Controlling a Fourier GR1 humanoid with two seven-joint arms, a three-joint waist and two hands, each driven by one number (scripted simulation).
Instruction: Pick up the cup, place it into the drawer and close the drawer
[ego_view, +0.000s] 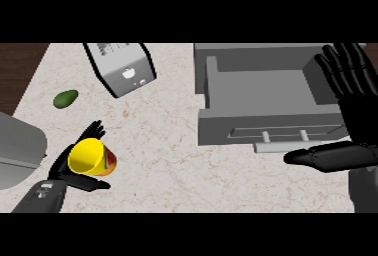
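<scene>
A yellow cup (90, 157) with a red and orange side sits in my left hand (74, 175) at the lower left, fingers behind it and thumb stretched straight beside it. The grey drawer (258, 90) stands pulled open at the upper right, its inside bare, with a pale bar handle (277, 146) on its front. My right hand (347, 100) is open at the right edge, fingers straight up over the drawer's right side, thumb pointing left below the drawer front.
A grey toaster-like appliance (122, 67) lies tilted at the top left. A green avocado (66, 99) rests on the marble counter (184, 175) at the left. A grey rounded object (18, 150) fills the left edge. Dark wood borders the counter's upper left.
</scene>
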